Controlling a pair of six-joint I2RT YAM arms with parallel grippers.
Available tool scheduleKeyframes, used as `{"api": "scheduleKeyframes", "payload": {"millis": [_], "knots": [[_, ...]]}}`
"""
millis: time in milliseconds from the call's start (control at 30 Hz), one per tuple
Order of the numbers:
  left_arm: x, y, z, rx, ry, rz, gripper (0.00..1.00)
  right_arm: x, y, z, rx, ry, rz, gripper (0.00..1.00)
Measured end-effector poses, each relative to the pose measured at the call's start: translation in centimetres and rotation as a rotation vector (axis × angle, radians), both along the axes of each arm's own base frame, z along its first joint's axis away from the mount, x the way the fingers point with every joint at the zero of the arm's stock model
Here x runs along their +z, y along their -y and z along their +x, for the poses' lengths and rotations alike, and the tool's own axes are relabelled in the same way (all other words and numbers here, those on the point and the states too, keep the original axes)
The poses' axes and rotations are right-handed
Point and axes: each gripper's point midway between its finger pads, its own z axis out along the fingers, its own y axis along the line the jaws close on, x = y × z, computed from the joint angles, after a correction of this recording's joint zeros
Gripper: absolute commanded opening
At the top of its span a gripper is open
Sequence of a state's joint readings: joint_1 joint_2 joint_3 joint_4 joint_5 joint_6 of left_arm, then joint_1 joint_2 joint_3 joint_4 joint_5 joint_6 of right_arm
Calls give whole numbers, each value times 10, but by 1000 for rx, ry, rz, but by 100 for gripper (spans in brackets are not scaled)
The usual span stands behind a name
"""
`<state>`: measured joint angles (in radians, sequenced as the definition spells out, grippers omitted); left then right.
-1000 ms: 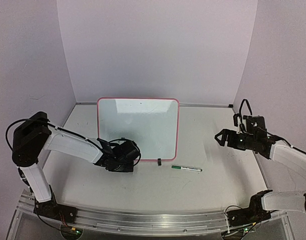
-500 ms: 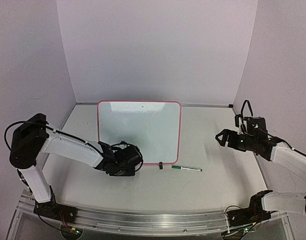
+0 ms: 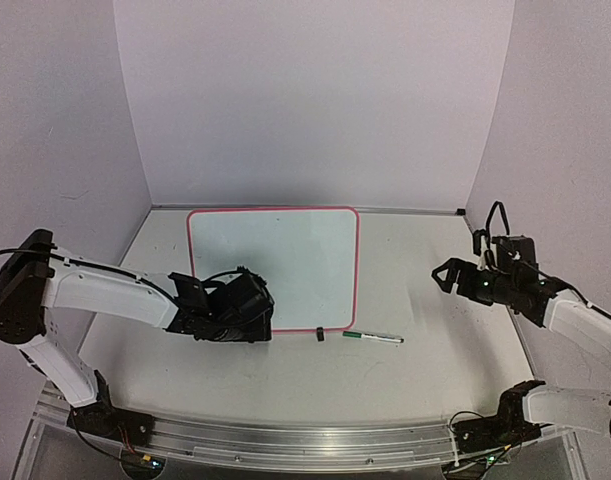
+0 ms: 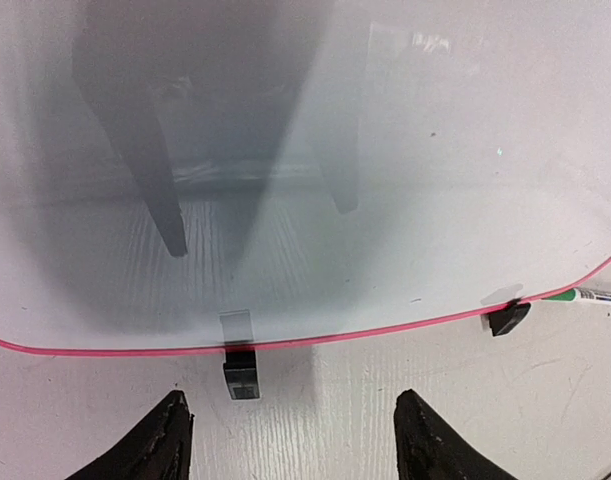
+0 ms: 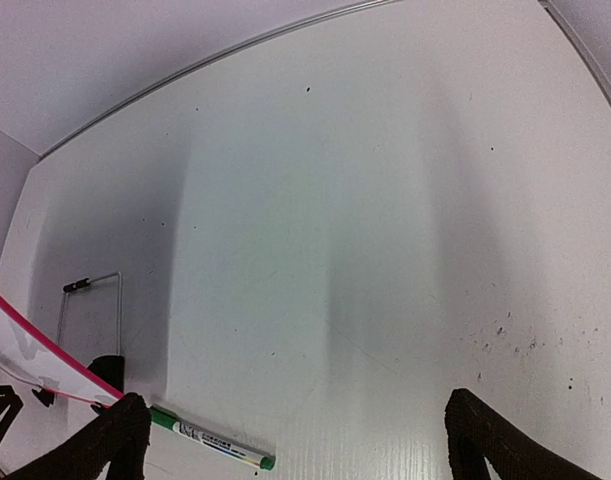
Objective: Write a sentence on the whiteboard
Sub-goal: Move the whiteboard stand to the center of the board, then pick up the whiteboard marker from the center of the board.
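The whiteboard (image 3: 285, 255), glossy white with a thin pink-red frame, lies mid-table and its face shows blank; the sentence is not in view. My left gripper (image 3: 257, 318) sits at the board's near-left edge, open. In the left wrist view its jaws (image 4: 290, 405) stand wide apart over bare table, just short of the pink frame (image 4: 385, 328) and one black clip foot (image 4: 240, 375). A green-capped marker (image 3: 373, 338) lies on the table by the board's near-right corner. My right gripper (image 3: 441, 275) hovers open at the right, holding nothing.
The second clip foot (image 3: 320, 334) sits at the board's near edge beside the marker (image 5: 210, 440). Lilac walls close the table at back and sides. A metal rail (image 3: 305, 440) runs along the near edge.
My left gripper has opened and let go of the board's near edge. The board has shifted slightly left and settled lower. The right arm has hardly moved.
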<state>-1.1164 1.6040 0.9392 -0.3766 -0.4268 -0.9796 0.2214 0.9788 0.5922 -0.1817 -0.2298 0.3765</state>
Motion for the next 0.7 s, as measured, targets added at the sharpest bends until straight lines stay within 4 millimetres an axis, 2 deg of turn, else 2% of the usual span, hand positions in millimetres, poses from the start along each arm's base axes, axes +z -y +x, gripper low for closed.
{"api": "scheduleKeyframes", "payload": {"millis": [300,500,700], "knots": [[24,-6,-8,-50,10,-24,81,-1,1,-4,-11,-17,11,98],[41,-2,-17,-182,-6,-44,84,-5,2,-11,-37,-58,37,97],[56,-14,-1,-301,-54,-102,85,-12,0,-19,-77,-128,102,91]]}}
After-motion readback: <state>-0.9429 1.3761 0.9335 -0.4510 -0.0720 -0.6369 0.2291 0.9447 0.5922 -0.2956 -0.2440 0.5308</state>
